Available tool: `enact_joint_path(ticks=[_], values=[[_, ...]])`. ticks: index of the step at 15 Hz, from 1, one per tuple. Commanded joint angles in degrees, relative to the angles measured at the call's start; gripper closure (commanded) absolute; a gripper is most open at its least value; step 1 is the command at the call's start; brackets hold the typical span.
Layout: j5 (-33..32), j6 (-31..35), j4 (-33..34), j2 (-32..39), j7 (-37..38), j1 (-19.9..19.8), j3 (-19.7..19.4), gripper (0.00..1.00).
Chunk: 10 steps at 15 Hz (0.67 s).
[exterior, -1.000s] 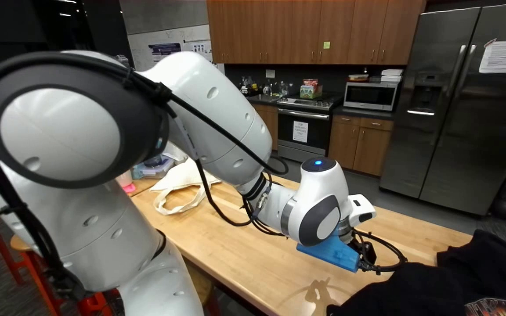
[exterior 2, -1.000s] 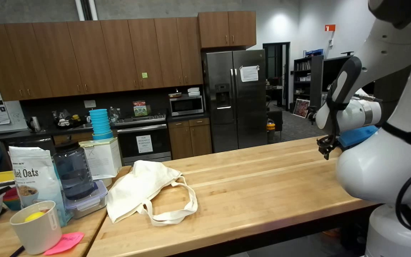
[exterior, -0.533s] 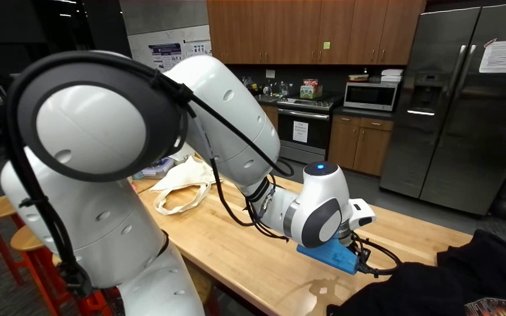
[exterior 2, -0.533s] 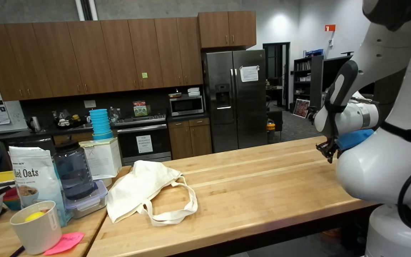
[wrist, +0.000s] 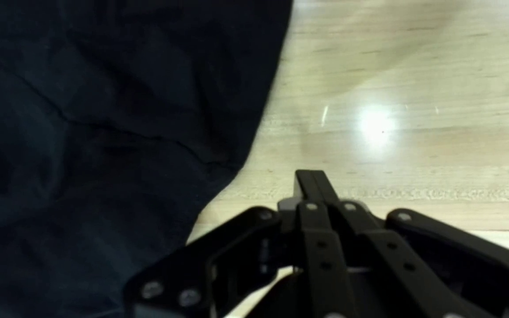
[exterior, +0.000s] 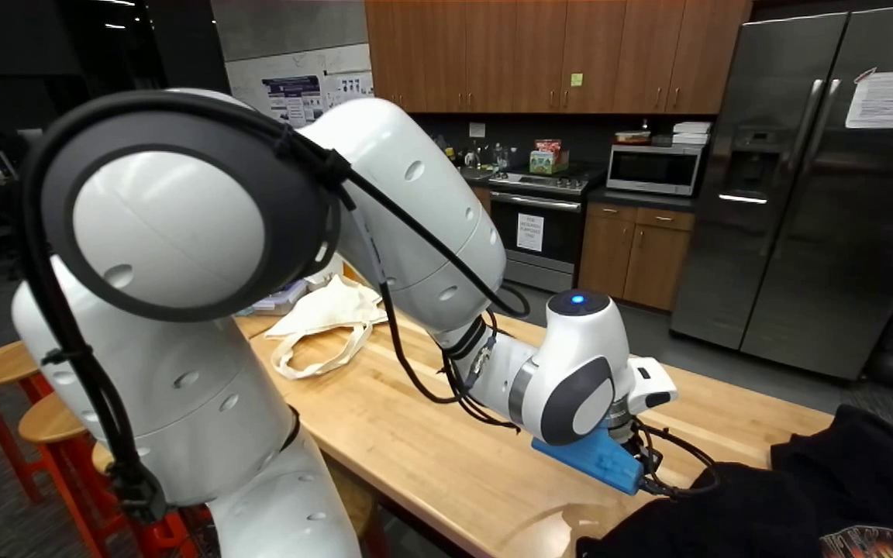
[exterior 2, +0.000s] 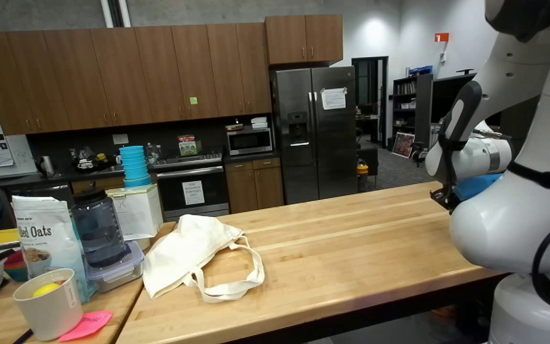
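My gripper [wrist: 310,173] is shut, its two black fingertips pressed together with nothing visible between them. It hangs over the wooden table [wrist: 413,176]. To its left in the wrist view spreads a black cloth [wrist: 117,185], its edge close to the fingers but apart from them in the picture. An exterior view shows this cloth [exterior: 756,504] as a dark heap with printed lettering at the table's right end. The arm's blue plastic part [exterior: 594,457] is above the table beside the cloth. In both exterior views the fingertips are mostly hidden.
A cream tote bag [exterior 2: 184,253] lies on the table's far end from the arm. Beyond it stand an oats bag [exterior 2: 48,239], a dark jug [exterior 2: 98,229], a lidded box [exterior 2: 120,270] and a cup [exterior 2: 50,306]. Stools [exterior: 1,376] stand along the table's side.
The jaws have come together; the spread finger shadow on the table no longer shows. The arm has shifted, and in an exterior view the hand sits slightly lower and further right, nearer the cloth.
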Motion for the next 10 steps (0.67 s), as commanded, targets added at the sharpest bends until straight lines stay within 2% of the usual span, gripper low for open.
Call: enact_joint_path(ticks=[1, 10], values=[[-0.5, 0.6, 1.6, 2.2, 0.6, 0.1, -1.7, 1.00], [1.4, 0.3, 7.0, 8.3, -2.0, 0.4, -7.3, 1.00]])
